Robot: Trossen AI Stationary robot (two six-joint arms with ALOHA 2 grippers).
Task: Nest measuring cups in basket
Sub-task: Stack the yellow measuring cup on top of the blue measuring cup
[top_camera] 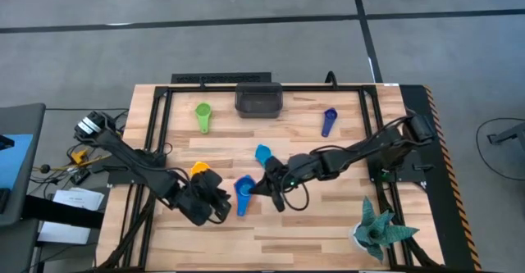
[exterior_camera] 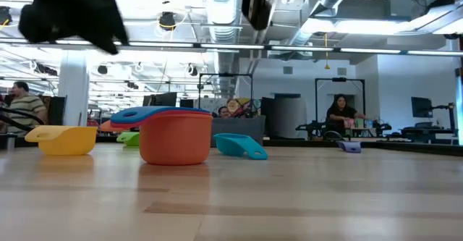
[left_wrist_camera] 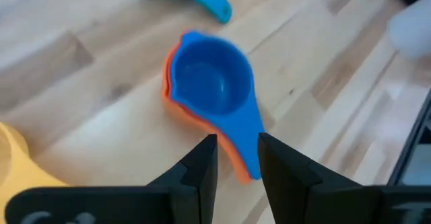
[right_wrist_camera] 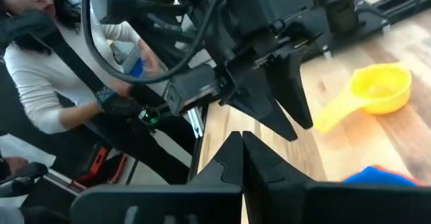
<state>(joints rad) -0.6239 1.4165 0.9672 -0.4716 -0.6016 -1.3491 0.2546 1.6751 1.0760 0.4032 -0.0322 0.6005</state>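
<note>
Hovered narrowly parted over blue-in-orange nested cups (left_wrist_camera: pixel 214 93), left hand (left_wrist_camera: pixel 234 158), likely lining up a grasp; moved shut beside them, right hand (top_camera: pixel 276 193); sat well beyond them, basket (top_camera: pixel 259 100).

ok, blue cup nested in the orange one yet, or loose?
Nested. The blue cup sits inside the orange cup, whose rim shows around it; the low view shows blue atop orange, on the table, not in the basket.

Grey floor (top_camera: pixel 246 2) with dark seams around light wooden plank desk (top_camera: pixel 303 232). Beyond desk: open hall, exposed ceiling ducts (exterior_camera: pixel 217 2), strip lights, white column (exterior_camera: pixel 72 89), monitors, equipment racks. Seated person (exterior_camera: pixel 340 114) far back; another person (right_wrist_camera: pixel 40 69) in white sleeves beside desk.
</note>
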